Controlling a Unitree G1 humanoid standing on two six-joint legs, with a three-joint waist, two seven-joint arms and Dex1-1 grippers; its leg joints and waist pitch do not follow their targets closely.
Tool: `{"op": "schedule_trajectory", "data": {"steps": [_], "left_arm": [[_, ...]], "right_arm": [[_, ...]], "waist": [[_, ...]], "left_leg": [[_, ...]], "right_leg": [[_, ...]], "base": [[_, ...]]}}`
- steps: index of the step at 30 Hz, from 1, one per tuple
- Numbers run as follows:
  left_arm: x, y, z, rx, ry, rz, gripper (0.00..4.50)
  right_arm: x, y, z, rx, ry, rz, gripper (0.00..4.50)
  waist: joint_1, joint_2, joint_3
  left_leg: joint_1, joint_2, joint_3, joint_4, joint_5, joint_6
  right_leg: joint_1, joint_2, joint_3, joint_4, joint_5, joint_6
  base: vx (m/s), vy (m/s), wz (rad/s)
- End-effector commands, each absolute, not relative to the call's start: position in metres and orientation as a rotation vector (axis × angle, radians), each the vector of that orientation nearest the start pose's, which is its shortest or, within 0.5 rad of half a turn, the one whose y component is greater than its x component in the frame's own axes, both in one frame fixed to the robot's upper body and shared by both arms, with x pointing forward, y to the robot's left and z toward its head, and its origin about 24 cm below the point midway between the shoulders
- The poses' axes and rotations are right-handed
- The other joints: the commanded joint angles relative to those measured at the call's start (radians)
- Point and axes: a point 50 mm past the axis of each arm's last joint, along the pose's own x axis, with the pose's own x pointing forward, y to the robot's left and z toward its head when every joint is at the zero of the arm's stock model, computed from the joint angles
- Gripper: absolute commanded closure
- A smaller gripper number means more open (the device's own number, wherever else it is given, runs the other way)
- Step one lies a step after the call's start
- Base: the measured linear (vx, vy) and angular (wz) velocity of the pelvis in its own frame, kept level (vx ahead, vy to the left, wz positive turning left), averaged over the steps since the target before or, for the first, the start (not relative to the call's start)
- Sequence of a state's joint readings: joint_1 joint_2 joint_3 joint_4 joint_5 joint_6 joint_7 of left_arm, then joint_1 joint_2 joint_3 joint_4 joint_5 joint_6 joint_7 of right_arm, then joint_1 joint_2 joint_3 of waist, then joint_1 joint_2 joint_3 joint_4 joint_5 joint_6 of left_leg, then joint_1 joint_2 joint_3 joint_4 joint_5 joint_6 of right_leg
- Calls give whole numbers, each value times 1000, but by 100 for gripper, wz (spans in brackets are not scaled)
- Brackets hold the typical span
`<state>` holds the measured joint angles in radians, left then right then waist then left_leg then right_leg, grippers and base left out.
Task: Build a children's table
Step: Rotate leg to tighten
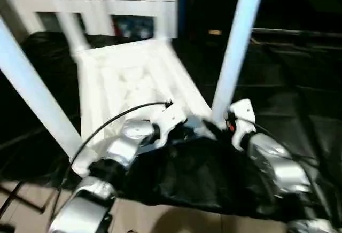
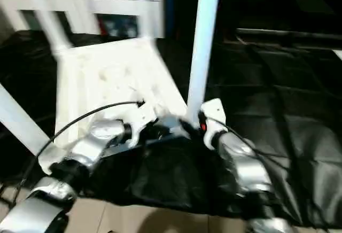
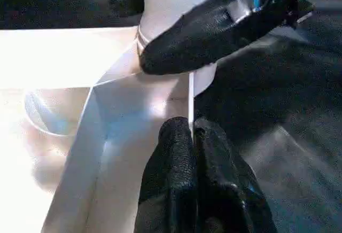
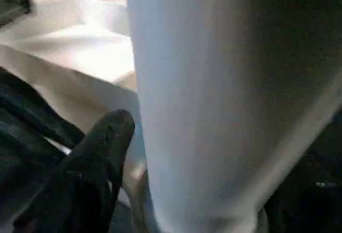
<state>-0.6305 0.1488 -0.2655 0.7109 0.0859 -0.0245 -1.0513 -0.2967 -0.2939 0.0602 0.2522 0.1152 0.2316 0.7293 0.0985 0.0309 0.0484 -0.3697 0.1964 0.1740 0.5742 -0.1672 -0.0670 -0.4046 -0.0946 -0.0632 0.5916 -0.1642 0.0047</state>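
The children's table (image 1: 128,78) lies upside down on the black sheet (image 1: 299,99), legs up, in front of the white cabinet (image 1: 96,3). My left pincer (image 3: 192,137) is closed on the thin rim at the tabletop's near corner. My right pincer (image 4: 107,137) has a finger against the base of the near right leg (image 1: 235,46); it stands partly open. To seat that leg well, I should pin the rim firmly and press straight down its socket.

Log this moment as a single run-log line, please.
stage: legs standing up from upside-down table top | left gripper: shut on top's rim | right gripper: at base of near-right leg, partly open | surface: black cloth
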Motion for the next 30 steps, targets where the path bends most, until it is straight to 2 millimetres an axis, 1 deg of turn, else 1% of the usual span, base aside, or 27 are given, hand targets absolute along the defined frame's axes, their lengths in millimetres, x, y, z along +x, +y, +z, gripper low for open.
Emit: {"op": "schedule_trajectory", "data": {"steps": [1,2,4,5,6,7,9,10,11,12,13,14,15,17,19,20,21,22,24,25,27,28,30], "left_arm": [[315,53,67,361,137,-1447,450],[316,53,67,361,137,-1448,450],[314,59,67,365,153,-1485,450],[313,62,67,367,161,-1500,450],[312,65,66,371,171,-1515,450],[312,66,66,373,177,-1523,450],[311,69,66,373,185,-1536,450],[311,72,66,371,194,-1550,450],[311,73,66,371,195,-1552,450],[310,75,65,369,206,-1564,450],[310,75,65,369,209,-1567,450],[310,76,64,370,213,-1570,450],[309,76,64,368,218,-1573,450],[309,77,63,367,223,-1579,450],[308,77,63,367,224,-1580,450],[308,77,63,367,224,-1580,450],[309,77,63,367,224,-1578,450],[308,78,63,363,224,-1576,450],[308,78,63,361,225,-1576,450],[307,79,62,360,226,-1572,450],[307,78,62,359,226,-1569,450],[308,78,62,356,223,-1551,450],[309,76,61,354,218,-1531,450]], "right_arm": [[282,-141,45,-94,271,951,109],[282,-141,45,-93,271,954,109],[273,-145,47,-90,292,1050,109],[269,-147,47,-92,308,1091,109],[265,-148,46,-94,327,1139,109],[262,-149,46,-94,340,1166,123],[259,-150,45,-94,359,1199,142],[256,-151,45,-98,386,1244,145],[255,-151,44,-99,389,1248,145],[253,-152,43,-113,414,1276,154],[252,-152,42,-123,423,1283,165],[251,-153,41,-136,434,1290,165],[251,-153,40,-148,438,1289,175],[251,-153,40,-153,441,1290,184],[251,-153,40,-147,438,1289,204],[251,-153,40,-147,438,1289,213],[251,-153,40,-146,437,1289,213],[250,-152,40,-144,438,1293,230],[249,-151,40,-140,438,1301,230],[248,-150,39,-137,438,1307,244],[247,-149,38,-133,439,1308,244],[246,-147,37,-124,438,1306,246],[246,-146,36,-113,436,1299,250]], "waist": [[0,-18,-61],[2,-17,-61],[4,-16,-63],[7,-16,-63],[9,-16,-64],[13,-16,-64],[16,-18,-64],[18,-16,-63],[19,-16,-63],[18,-14,-62],[17,-16,-61],[18,-16,-61],[17,-12,-61],[16,-16,-62],[17,-18,-63],[17,-17,-63],[17,-17,-64],[17,-18,-64],[17,-18,-64],[17,-17,-63],[18,-17,-63],[18,-14,-63],[17,-16,-63]], "left_leg": [[11,30,-2,-68,-279,55],[11,31,-2,-68,-280,54],[8,29,-2,-67,-268,54],[7,30,-2,-66,-261,58],[6,30,-1,-65,-255,62],[7,32,0,-63,-246,69],[6,31,1,-62,-241,68],[5,31,0,-63,-242,65],[6,31,0,-63,-247,63],[7,32,0,-64,-257,60],[7,32,-1,-65,-266,56],[8,32,-1,-66,-270,52],[9,32,-2,-67,-276,47],[9,31,-2,-67,-280,42],[8,32,-3,-66,-262,45],[7,32,-2,-65,-259,47],[8,31,-2,-65,-254,49],[7,32,-2,-64,-251,51],[7,31,-2,-64,-252,52],[7,31,-2,-64,-254,52],[7,31,-2,-65,-257,50],[8,32,-2,-65,-262,48],[8,32,-2,-65,-258,47]], "right_leg": [[49,-45,37,-76,-275,-194],[48,-47,38,-75,-275,-197],[50,-48,37,-73,-262,-203],[53,-48,36,-71,-249,-206],[52,-47,36,-70,-241,-209],[51,-48,37,-68,-228,-213],[50,-48,36,-68,-232,-219],[52,-48,35,-68,-248,-215],[51,-49,35,-69,-257,-213],[49,-49,35,-71,-271,-212],[49,-49,35,-73,-285,-208],[50,-50,36,-73,-291,-206],[48,-50,36,-74,-303,-203],[49,-50,36,-75,-308,-199],[50,-50,36,-72,-284,-204],[50,-49,36,-71,-278,-205],[50,-49,35,-71,-268,-208],[50,-49,35,-69,-261,-211],[51,-49,35,-70,-264,-211],[50,-49,35,-71,-271,-210],[50,-49,35,-71,-280,-206],[49,-50,35,-72,-286,-205],[50,-49,36,-71,-275,-205]], "base": [[0,0,0],[0,0,0],[0,0,0],[0,0,0],[0,0,0],[0,0,0],[0,0,0],[0,0,0],[0,0,0],[0,0,0],[0,0,0],[0,0,0],[0,0,0],[0,0,0],[0,0,0],[0,0,0],[0,0,0],[0,0,0],[0,0,0],[0,0,0],[0,0,0],[0,0,0],[0,0,0]]}}
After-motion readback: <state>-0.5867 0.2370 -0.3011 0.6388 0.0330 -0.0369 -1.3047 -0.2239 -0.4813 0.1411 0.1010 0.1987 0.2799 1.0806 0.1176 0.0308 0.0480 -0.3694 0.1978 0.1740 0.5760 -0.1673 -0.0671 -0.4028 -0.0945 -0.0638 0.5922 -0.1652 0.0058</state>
